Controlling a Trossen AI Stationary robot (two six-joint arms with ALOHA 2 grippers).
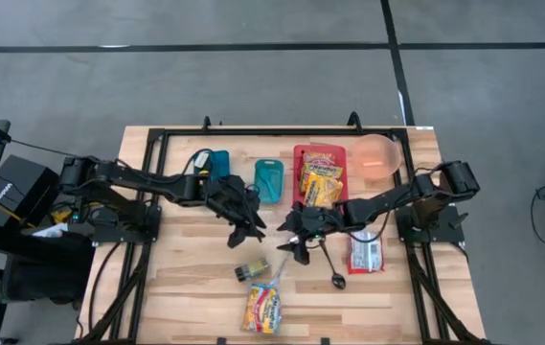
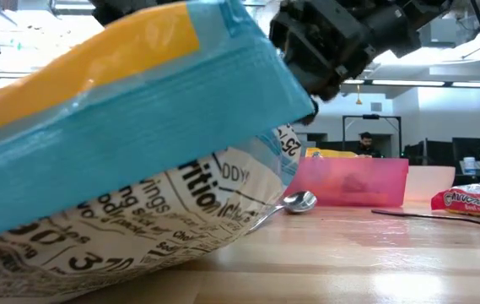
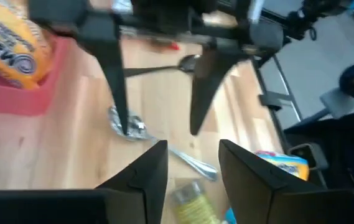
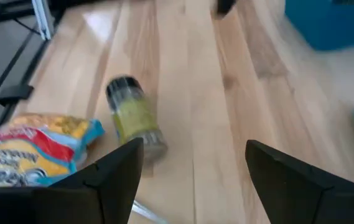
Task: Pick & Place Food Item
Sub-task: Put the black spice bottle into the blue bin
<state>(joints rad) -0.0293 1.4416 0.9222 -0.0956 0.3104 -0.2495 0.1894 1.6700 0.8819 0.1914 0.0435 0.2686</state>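
1. High view: you have both arms over the middle of the table (image 1: 186,278). The left claw (image 1: 249,228) and right claw (image 1: 294,240) hang near each other, so they could collide if either drifts inward. Count one jar (image 1: 250,271), one snack bag (image 1: 264,309) near the front edge, two spoons (image 1: 330,267), one wrapped packet (image 1: 366,253), two teal containers (image 1: 269,179), one red tray (image 1: 302,153) holding noodle packs, and one pink bowl (image 1: 379,156).

2. Low view: the snack bag (image 2: 138,169) fills the left of your sight, so depth is hard to judge here. One spoon bowl (image 2: 299,202) rests on the table.

3. Left wrist view: your left claw (image 3: 193,167) is narrow and holds nothing; the jar (image 3: 192,200) lies just beyond it. Closing before it straddles the jar would roll the jar away.

4. Right wrist view: your right claw (image 4: 192,171) stands wide and empty, to the right of the jar (image 4: 132,117), beside the snack bag (image 4: 30,149).
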